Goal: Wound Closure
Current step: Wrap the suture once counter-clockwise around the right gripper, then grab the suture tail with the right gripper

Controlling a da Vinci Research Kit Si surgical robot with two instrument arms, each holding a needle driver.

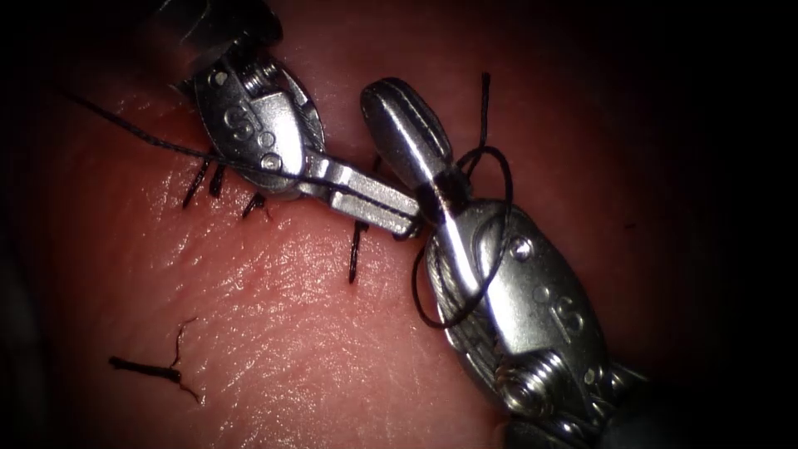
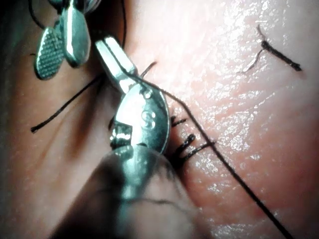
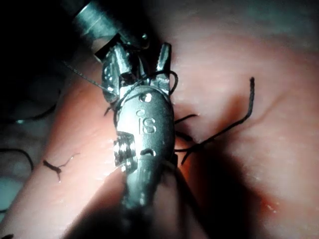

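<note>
My left tool [image 1: 403, 218] reaches in from the upper left. Its jaws are shut on the black thread [image 1: 141, 133], which runs taut along them and off to the left. My right tool [image 1: 381, 93] comes up from the lower right. It stands open with nothing between its jaws, and the left tool's tip lies against its wrist. A loop of thread [image 1: 501, 208] is wound around the right tool below its jaws. A short tail [image 1: 485, 104] sticks up beside it. In the left wrist view the right tool's jaws [image 2: 60, 45] are spread, beside the left tool [image 2: 103, 46].
Several dark stitches [image 1: 356, 249] cross the closed cut in the pink tissue [image 1: 291, 333] under the left tool. A loose cut piece of thread [image 1: 145, 368] lies on the tissue at the lower left, and it appears as a cut thread end [image 2: 279, 54] in the left wrist view.
</note>
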